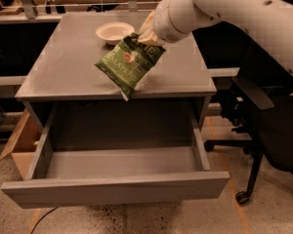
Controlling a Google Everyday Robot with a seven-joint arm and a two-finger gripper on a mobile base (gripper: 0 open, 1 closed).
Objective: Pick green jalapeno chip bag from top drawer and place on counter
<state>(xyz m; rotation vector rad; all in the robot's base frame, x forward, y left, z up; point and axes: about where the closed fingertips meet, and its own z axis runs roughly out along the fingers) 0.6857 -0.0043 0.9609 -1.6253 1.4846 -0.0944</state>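
Note:
The green jalapeno chip bag (128, 65) hangs tilted from my gripper (145, 37), which is shut on its top edge. The bag is in the air over the front middle of the grey counter (63, 67), its lower corner near the counter's front edge. The white arm reaches in from the upper right. The top drawer (115, 179) is pulled wide open below, and its inside shows nothing in it.
A small white bowl (114, 32) sits at the back middle of the counter. A black office chair (268, 130) stands to the right of the cabinet. A cardboard box (18, 145) lies on the floor at the left. A pale wooden bench runs behind.

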